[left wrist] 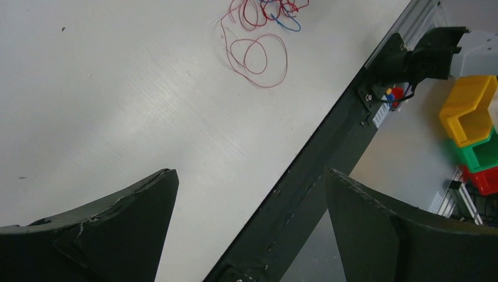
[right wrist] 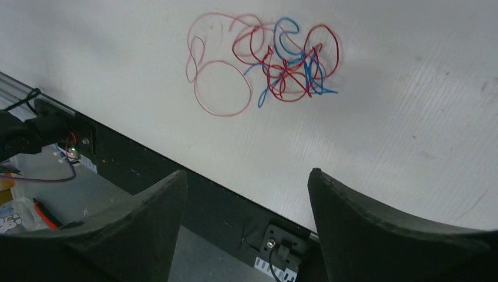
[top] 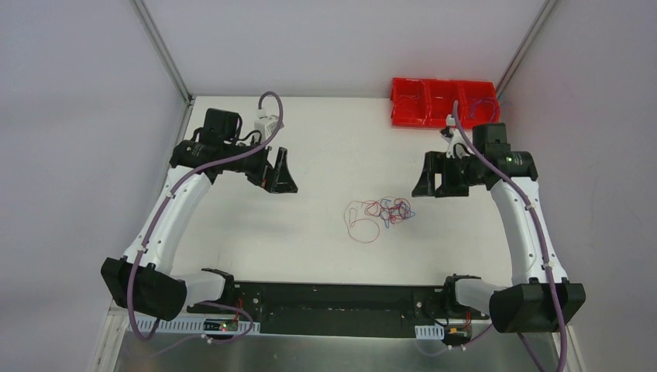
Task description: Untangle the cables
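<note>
The cables [top: 380, 214] lie as a small tangle of thin red and blue wires on the white table, a loose red loop trailing to their left. The same cables [right wrist: 267, 61] fill the upper middle of the right wrist view, and the cables [left wrist: 258, 29] show at the top of the left wrist view. My left gripper [top: 280, 178] hovers well to the left of the tangle, open and empty. My right gripper [top: 431, 180] hangs to the right of the tangle, open, nothing between its fingers. The left gripper [left wrist: 251, 176] and right gripper [right wrist: 246, 176] both show wide gaps.
A red compartment tray [top: 440, 102] stands at the back right. A black rail [top: 341, 298] runs along the table's near edge between the arm bases. Yellow, green and red bins [left wrist: 473, 129] sit off the table at the right of the left wrist view.
</note>
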### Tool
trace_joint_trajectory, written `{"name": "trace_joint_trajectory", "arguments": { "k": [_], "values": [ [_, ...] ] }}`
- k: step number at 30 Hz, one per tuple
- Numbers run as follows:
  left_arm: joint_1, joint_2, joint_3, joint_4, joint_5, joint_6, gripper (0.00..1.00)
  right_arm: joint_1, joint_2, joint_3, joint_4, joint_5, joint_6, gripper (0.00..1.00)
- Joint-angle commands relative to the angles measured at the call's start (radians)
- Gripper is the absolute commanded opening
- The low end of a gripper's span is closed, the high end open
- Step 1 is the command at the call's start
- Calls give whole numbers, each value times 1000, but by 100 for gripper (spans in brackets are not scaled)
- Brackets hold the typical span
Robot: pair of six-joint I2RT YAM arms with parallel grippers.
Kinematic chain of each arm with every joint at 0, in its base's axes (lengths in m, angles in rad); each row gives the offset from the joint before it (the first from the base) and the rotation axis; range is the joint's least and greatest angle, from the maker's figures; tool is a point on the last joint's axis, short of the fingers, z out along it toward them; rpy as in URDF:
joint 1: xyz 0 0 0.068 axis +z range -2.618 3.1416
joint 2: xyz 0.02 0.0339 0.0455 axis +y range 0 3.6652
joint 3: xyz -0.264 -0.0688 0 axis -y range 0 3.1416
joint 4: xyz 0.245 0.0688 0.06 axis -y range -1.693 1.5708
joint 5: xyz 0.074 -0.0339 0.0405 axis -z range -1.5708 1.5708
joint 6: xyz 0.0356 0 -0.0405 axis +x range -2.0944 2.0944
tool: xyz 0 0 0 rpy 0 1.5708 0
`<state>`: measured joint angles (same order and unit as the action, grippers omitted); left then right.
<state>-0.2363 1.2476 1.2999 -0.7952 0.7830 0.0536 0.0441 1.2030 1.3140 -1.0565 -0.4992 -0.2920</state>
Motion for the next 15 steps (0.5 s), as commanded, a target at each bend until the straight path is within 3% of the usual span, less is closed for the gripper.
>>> {"name": "trace_joint_trajectory", "arguments": {
  "k": [1,7,12,15],
  "values": [
    [-22,-40,12,-128,-16,127,99,31,-53,-105,41,95,20,77],
    [-207,29,-52,-48,-38,58,97,65,23,-209,182,113,120,75],
    [-271,201,-88,132,-17,-94,99,114,104,-269,299,121,162,74],
    [-292,321,-69,260,3,-185,99,133,181,-266,328,135,145,68]
  ]
}}
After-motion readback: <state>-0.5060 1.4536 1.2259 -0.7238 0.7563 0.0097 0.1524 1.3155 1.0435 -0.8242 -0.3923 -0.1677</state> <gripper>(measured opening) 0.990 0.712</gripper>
